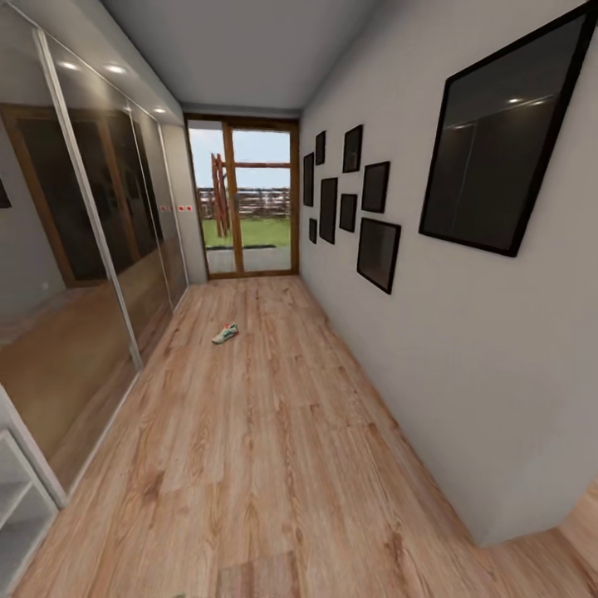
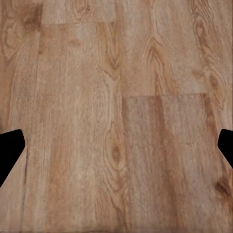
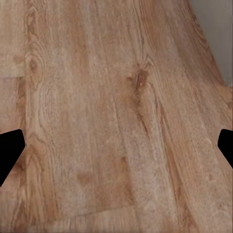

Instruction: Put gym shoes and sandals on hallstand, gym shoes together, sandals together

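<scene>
One gym shoe [image 1: 225, 333] lay far ahead on the floor [image 1: 274, 465], slightly left, long axis slanted across the corridor. Both grippers' fingers [image 2: 10, 148] [image 3: 10, 150] were spread wide over bare planks, nothing held; nearer arm could not be judged.

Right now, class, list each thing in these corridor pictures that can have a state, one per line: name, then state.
gym shoe: lying alone on the corridor floor, not on any rack.
left gripper: open, nothing between its fingertips, above bare corridor floor.
right gripper: open, empty, above bare floor near the wall.
glass door: appears shut.
white shelf unit: visible shelves hold nothing.
</scene>
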Controlling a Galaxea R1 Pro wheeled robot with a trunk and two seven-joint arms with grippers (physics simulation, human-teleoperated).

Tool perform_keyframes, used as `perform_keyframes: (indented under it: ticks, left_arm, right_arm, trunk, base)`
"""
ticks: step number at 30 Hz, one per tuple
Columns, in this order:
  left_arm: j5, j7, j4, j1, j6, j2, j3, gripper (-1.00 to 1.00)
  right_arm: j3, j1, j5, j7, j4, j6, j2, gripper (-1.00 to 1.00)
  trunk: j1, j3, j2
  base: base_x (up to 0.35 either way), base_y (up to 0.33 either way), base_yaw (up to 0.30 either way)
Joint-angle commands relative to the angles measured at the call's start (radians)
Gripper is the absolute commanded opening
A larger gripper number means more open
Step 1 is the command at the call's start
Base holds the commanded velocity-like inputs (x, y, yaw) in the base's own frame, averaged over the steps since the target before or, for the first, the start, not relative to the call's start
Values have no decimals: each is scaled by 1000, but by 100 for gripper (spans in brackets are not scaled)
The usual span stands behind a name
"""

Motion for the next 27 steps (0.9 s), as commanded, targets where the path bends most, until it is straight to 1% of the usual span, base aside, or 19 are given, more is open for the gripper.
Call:
perform_keyframes:
  ticks: [1, 8, 15, 27]
  left_arm:
    - [10, -1, 1, -1, -4, -1, -1, 100]
    - [-3, -11, 2, -1, -3, -11, -10, 100]
    - [5, -17, 2, -1, -5, -5, -10, 100]
    - [4, -17, 2, -1, -5, -4, -7, 100]
  right_arm:
    - [0, 0, 2, -1, 0, -3, 0, 100]
    - [-4, 0, 1, -1, 0, -3, 0, 100]
    - [-4, 0, 2, -1, 0, -3, 0, 100]
    - [-4, 0, 1, -1, 0, -4, 0, 100]
  trunk:
    - [0, -1, -1]
    - [0, -4, -1]
    - [0, -8, -1]
    - [0, -13, -1]
  base:
    - [-9, -4, 274]
    - [-3, -1, 274]
    - [0, 0, 274]
    - [0, 0, 274]
